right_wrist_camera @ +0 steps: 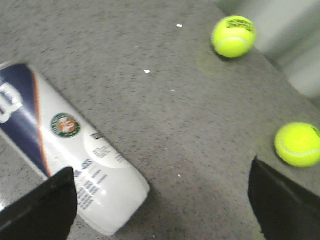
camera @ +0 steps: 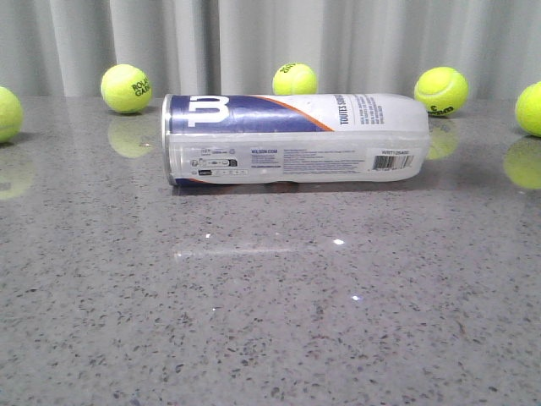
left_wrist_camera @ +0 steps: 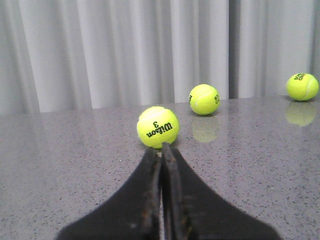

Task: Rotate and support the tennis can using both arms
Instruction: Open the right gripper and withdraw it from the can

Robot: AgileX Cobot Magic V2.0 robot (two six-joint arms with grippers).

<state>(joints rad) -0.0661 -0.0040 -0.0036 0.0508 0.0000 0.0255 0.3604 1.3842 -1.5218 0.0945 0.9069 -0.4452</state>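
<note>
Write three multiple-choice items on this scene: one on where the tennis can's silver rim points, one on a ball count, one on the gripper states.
1. In the front view, the tennis can lies on the table with its silver rim toward:
A. the left
B. the right
C. straight up

2. Tennis balls in the left wrist view:
A. one
B. three
C. six

3. The grippers are:
A. both shut
B. left open, right shut
C. left shut, right open

Answers: 1 A, the rim sits at the can's left end. 2 B, one near ball and two farther off. 3 C, the left gripper has its fingers pressed together, while the right gripper has its fingers spread wide.
</note>
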